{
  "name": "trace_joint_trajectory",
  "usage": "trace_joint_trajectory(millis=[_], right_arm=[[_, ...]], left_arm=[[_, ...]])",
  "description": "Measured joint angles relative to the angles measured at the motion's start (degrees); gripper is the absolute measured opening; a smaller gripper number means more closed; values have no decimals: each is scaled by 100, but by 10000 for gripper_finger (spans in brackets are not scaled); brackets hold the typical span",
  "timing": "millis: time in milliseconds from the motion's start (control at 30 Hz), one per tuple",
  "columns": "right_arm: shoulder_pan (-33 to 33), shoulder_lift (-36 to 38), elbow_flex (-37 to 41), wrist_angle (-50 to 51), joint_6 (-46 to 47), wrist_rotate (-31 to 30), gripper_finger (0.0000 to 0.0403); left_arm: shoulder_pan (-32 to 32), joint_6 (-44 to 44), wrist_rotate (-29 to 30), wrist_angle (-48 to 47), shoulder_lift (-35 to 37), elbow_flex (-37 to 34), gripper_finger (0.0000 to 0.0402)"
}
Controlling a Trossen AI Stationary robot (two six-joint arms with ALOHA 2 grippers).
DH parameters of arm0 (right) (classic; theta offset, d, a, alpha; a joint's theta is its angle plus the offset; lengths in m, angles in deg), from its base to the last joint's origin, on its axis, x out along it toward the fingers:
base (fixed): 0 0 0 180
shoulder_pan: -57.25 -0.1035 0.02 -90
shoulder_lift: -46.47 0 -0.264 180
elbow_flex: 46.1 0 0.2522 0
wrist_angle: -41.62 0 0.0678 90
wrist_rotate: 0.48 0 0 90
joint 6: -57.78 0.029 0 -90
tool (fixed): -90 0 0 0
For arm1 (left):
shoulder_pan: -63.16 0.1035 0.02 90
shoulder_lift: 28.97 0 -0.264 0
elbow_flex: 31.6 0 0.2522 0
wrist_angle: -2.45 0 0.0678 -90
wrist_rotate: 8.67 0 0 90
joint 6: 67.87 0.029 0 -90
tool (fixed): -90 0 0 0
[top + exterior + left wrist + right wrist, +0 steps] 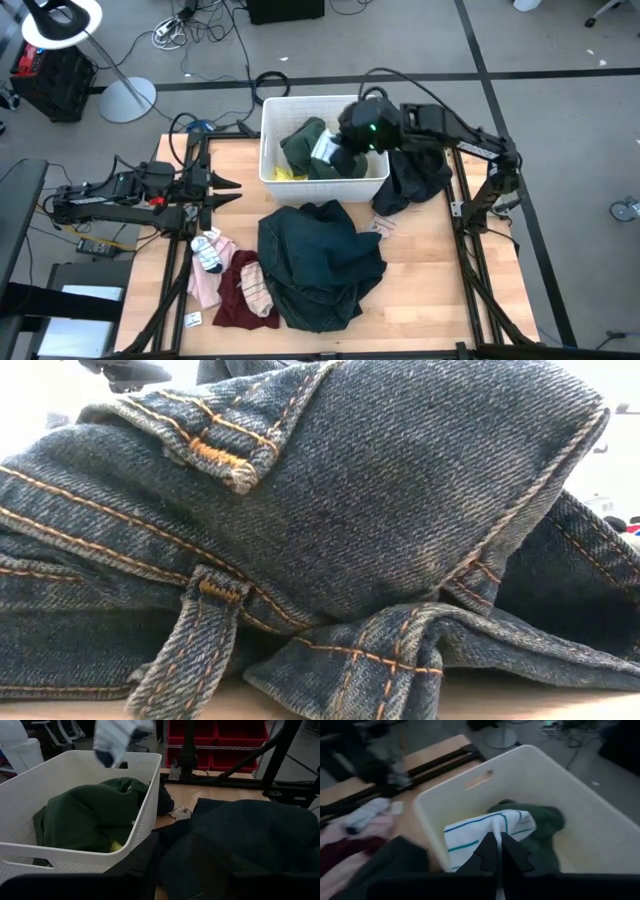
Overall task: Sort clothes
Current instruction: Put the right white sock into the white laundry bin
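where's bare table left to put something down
Bare wood shows along the table on the right of the dark teal garment, and between the bin and the left gripper. The pink and maroon clothes crowd the near left.

White bin (268, 140) mouth is mostly blocked from my side: right gripper (496, 851) hangs over it pinching a striped sock (479, 836), forest green garment (305, 145) fills the floor. Dark teal jeans (318, 262) pile swallows table centre. I see bare wood along the right edge and in front of the left gripper (228, 187).
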Motion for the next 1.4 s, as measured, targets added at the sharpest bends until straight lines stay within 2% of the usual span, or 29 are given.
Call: trace_joint_trajectory(millis=[167,400,800,967,1200,1400], right_arm=[[619,-373,-2,-19,-107,81,2],[1247,-1140,-2,-134,-70,1228,2],[1375,-2688,-2,-131,43,2329,4],[1384,-3225,-2,-9,349,2524,6],[1419,-3271,0,214,307,2520,46],[1486,-2617,3,147,302,2424,108]], left_arm=[[0,-3,0,-2,-1,0,119],[0,-5,0,-25,1,0,119],[0,-47,0,-230,-1,0,119],[0,-178,0,-234,-1,0,119],[0,-178,-2,-236,-1,0,119],[0,-178,-2,-234,-1,0,119]])
